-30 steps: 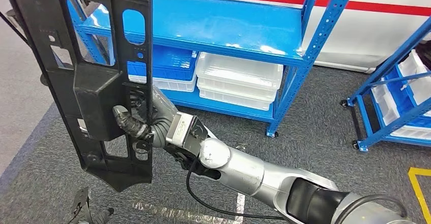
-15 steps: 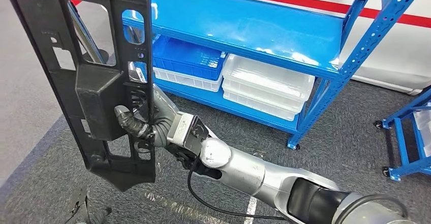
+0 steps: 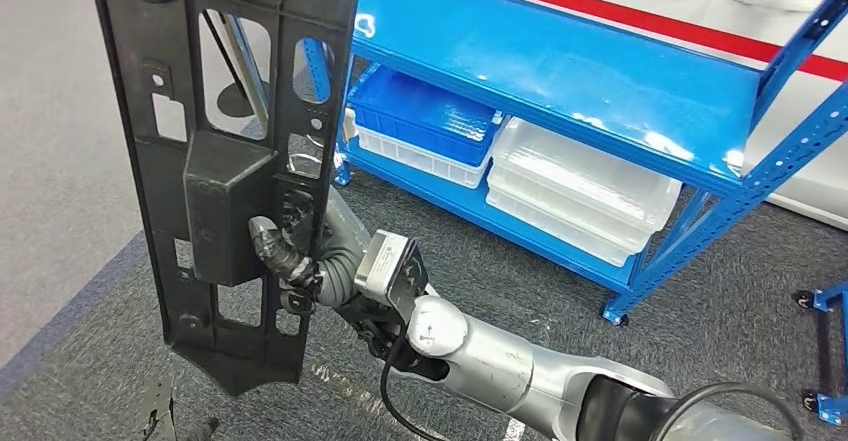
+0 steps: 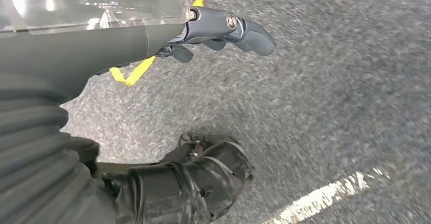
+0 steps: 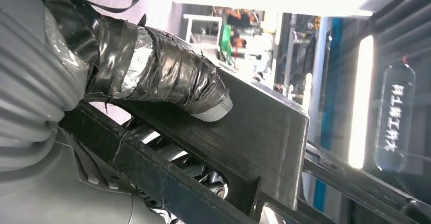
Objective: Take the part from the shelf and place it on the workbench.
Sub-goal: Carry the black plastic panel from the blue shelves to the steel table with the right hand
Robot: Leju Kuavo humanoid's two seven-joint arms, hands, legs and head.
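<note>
Head view: right hand grips part; blue bin looks empty.

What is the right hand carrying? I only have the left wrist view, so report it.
Observer: The right hand grips a tall black plastic panel with cut-outs, held upright in the head view.
Operator: Tell me where the hold sits.
Observer: In the right wrist view, one of its tape-wrapped fingers presses on the panel's raised block.
Operator: Say what stands behind the panel.
Observer: A blue metal shelf rack, with a blue plastic crate and stacked clear plastic bins on its lower level.
</note>
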